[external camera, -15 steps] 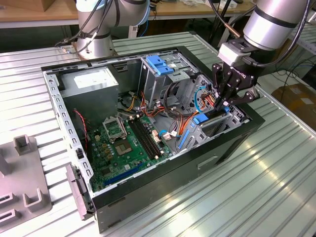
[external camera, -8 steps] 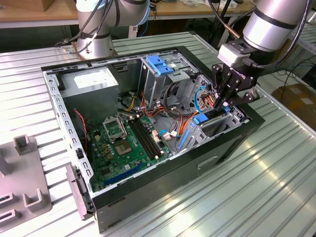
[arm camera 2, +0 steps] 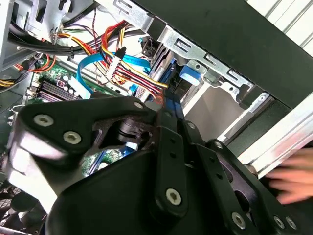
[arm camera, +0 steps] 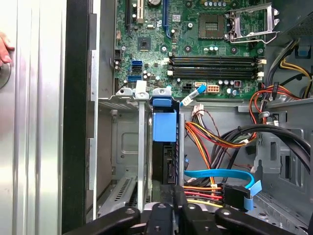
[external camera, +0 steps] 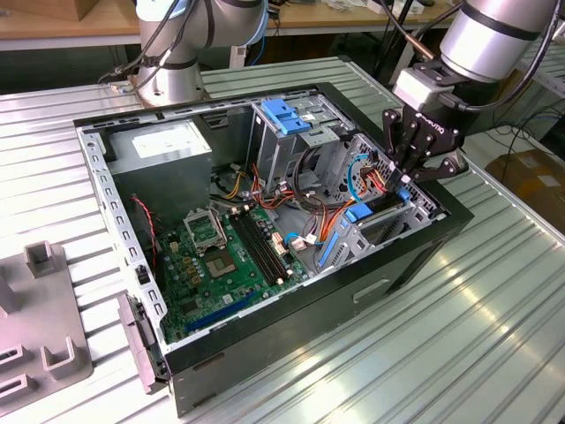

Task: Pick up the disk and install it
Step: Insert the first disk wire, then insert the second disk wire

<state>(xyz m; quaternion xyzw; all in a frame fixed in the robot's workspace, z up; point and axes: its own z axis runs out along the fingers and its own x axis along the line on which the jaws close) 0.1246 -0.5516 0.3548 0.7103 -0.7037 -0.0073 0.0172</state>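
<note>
As black linkage gripper [external camera: 415, 163] hung over open black computer case [external camera: 415, 256] at right of exterior view, fingers were closing at top of disk, flat dark drive with light-blue plastic bracket [arm camera: 164, 128]. Disk sat upright, apparently well down in silver metal bay [arm camera: 124, 147]; full seating could not be judged, nor whether fingers held disk.

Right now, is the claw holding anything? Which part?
Cannot tell. The claw sits over the disk standing in its bay, at the disk's upper edge; a grip isn't visible.
</note>
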